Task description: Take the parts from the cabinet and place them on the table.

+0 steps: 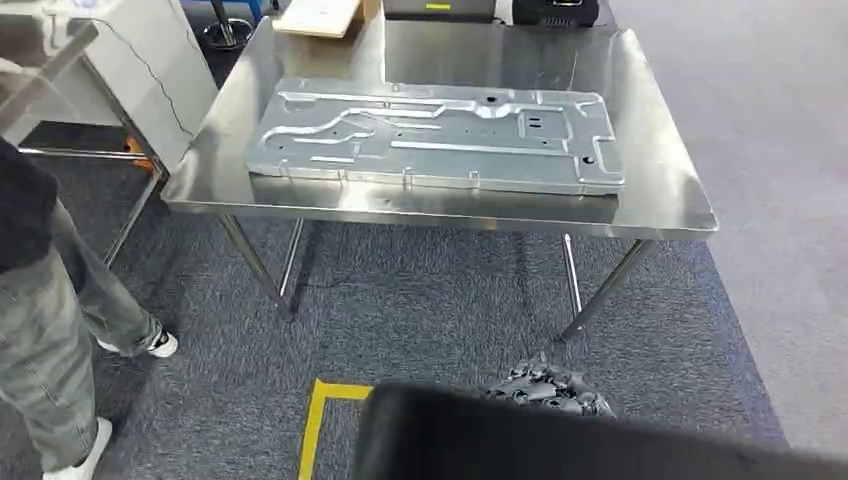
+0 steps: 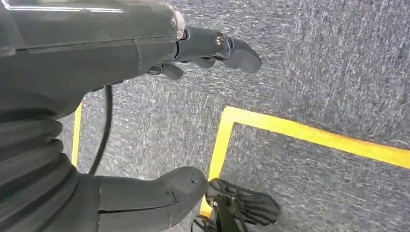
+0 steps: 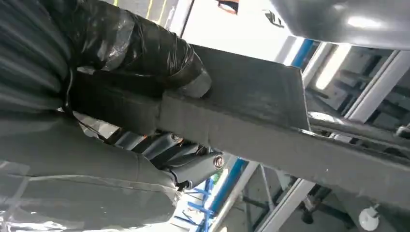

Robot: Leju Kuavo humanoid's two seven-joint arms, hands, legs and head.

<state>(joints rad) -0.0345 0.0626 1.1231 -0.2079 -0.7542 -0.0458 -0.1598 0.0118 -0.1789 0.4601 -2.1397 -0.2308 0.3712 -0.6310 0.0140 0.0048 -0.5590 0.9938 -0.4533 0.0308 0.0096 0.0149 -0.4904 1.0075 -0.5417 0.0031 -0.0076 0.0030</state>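
A dark flat part [image 1: 560,445] stretches across the bottom of the head view, close to me and short of the steel table [image 1: 665,205]. My right hand [image 1: 545,392] grips its far edge. In the right wrist view that hand [image 3: 145,58] clamps the dark part [image 3: 270,121], with the thumb on one face and the fingers [image 3: 188,162] curled against the other. A large silver stamped panel [image 1: 440,135] lies flat on the table. My left hand [image 2: 121,43] hangs over the carpet with thumb and fingers apart, holding nothing.
A person in grey trousers [image 1: 50,340] stands at the left, near the table's corner. Yellow floor tape [image 1: 320,420] marks the grey carpet between me and the table. A cardboard box [image 1: 320,15] sits at the table's far edge, and a white unit [image 1: 150,60] stands beyond the left corner.
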